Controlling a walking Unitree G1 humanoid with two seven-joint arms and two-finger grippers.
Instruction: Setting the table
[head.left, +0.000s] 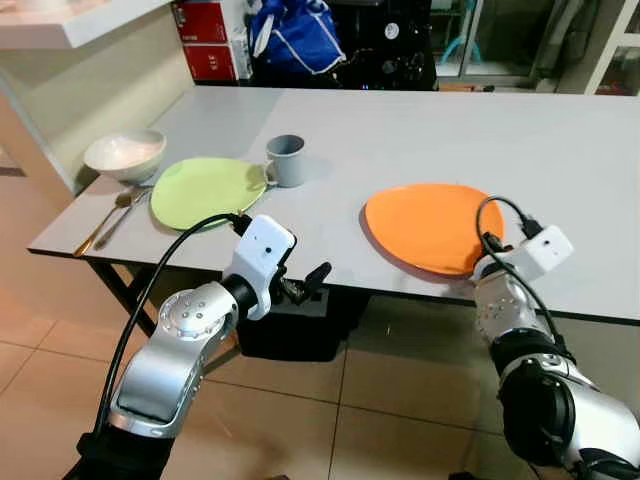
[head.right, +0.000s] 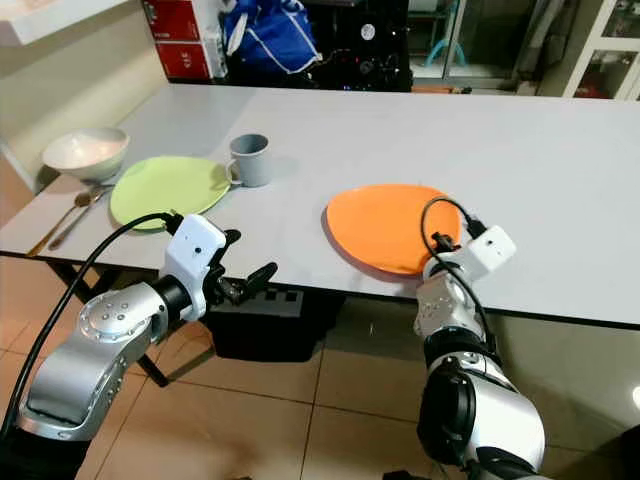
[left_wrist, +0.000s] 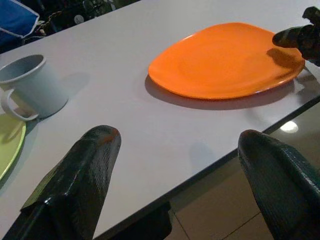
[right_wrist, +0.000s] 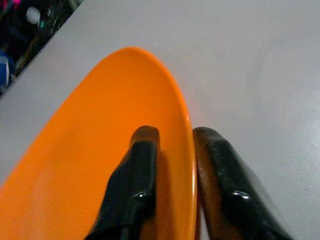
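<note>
The orange plate's (right_wrist: 100, 150) rim is between the right gripper's parted fingers at the table's (head.left: 420, 140) near edge. Bare tabletop is seen beyond. The left gripper (left_wrist: 175, 145) is held open beside.

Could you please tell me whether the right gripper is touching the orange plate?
Touching: in the right wrist view the right gripper straddles the orange plate's rim, one finger on each side.

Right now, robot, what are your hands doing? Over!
Right gripper partly open around orange plate rim at table edge. Left gripper open, empty, before the table. Grey cup beside green plate.
</note>
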